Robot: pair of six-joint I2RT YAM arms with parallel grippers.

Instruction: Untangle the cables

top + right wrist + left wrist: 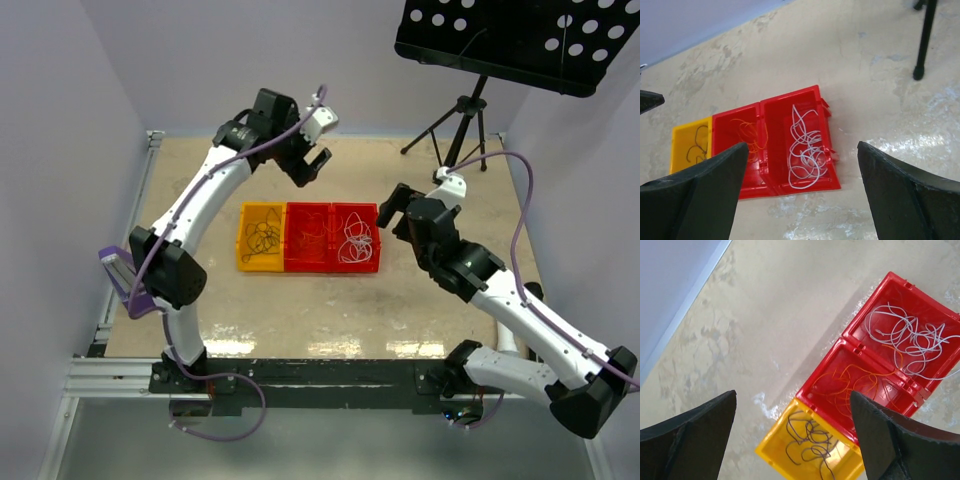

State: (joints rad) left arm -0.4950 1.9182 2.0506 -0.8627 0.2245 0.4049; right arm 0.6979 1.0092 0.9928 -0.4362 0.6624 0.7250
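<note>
Three bins are seen in a row on the table (330,310), with the cables sorted by colour: black cables (263,238) in the yellow bin (243,256), orange cables (855,381) in the middle red bin (305,266), and white cables (355,240) in the end red bin (362,267). The top view shows both hands at once. The left hand (312,166) is raised with the bins below and ahead of its fingertips, and the right hand (393,213) is held just beside the end red bin. Both are spread wide and nothing is gripped by either. The orange cables, faint against the red from above, are made out clearly from the left wrist. From the right wrist the yellow bin is partly hidden behind one finger, and a foot of the black stand (925,40) is shown beyond the hand.
</note>
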